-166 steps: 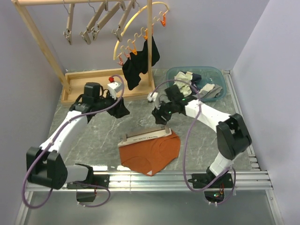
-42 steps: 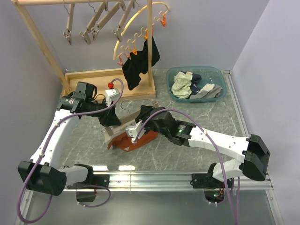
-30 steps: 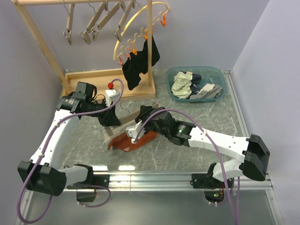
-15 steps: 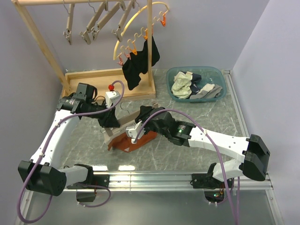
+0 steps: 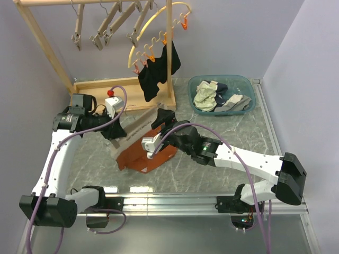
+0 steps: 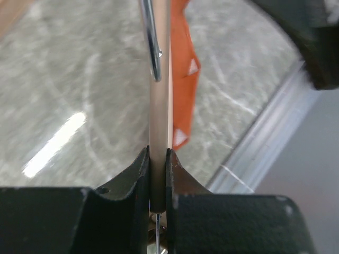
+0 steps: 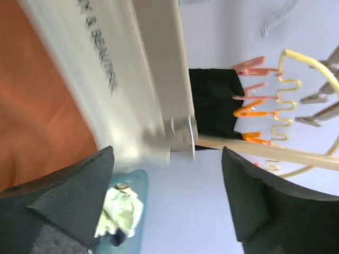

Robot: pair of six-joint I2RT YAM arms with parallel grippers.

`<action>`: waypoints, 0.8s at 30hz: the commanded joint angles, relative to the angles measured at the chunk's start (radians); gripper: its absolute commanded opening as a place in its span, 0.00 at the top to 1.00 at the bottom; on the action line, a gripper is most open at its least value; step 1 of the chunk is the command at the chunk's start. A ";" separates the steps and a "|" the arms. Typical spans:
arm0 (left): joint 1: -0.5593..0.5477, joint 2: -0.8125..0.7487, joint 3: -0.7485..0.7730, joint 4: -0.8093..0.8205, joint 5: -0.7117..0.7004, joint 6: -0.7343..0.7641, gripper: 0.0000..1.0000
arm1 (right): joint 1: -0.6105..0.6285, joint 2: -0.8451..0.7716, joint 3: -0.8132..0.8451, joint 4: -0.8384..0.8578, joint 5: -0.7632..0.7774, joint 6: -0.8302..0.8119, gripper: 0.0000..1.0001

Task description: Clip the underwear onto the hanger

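The hanger (image 5: 139, 127) is a light wooden bar held slanted above the table. My left gripper (image 5: 113, 131) is shut on its lower left part. In the left wrist view the bar (image 6: 159, 106) runs straight up out of the closed jaws of that gripper (image 6: 158, 159), with the wire hook (image 6: 151, 37) beside it. The underwear (image 5: 139, 159) hangs rust-orange from the bar, its lower edge clear of the table. My right gripper (image 5: 163, 123) stands open at the bar's upper right end. In the right wrist view that gripper (image 7: 167, 196) is just off the metal clip (image 7: 180, 135), with the off-white waistband (image 7: 106, 79) beside the clip.
A wooden rack (image 5: 45, 42) with several more hangers (image 5: 106, 26) stands at the back left on a wooden base (image 5: 103, 84). A yellow hoop (image 5: 153, 21) with orange pegs holds a black garment (image 5: 156, 74). A teal basin (image 5: 249, 87) of clothes sits at the back right.
The right gripper has opened and let go of the clip end. The right arm has raised the hanger and the left arm has drawn it left, and the underwear now hangs from it.
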 commanded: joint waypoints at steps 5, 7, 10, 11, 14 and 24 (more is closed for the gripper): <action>0.075 -0.131 0.025 0.029 -0.194 -0.097 1.00 | -0.054 -0.081 0.015 0.034 0.062 0.060 0.04; 0.136 -0.163 0.022 0.024 -0.255 -0.120 1.00 | -0.070 -0.092 0.028 0.002 0.066 0.095 0.03; 0.204 -0.173 0.041 0.012 -0.347 -0.162 1.00 | -0.110 -0.102 0.055 -0.034 0.066 0.135 0.02; 0.224 -0.171 0.049 0.009 -0.361 -0.175 1.00 | -0.119 -0.102 0.066 -0.042 0.066 0.144 0.02; 0.302 -0.142 0.095 -0.016 -0.407 -0.209 1.00 | -0.149 -0.113 0.080 -0.062 0.063 0.173 0.01; 0.563 0.190 0.659 -0.158 -0.366 -0.157 1.00 | -0.169 -0.161 0.042 -0.075 0.058 0.213 0.00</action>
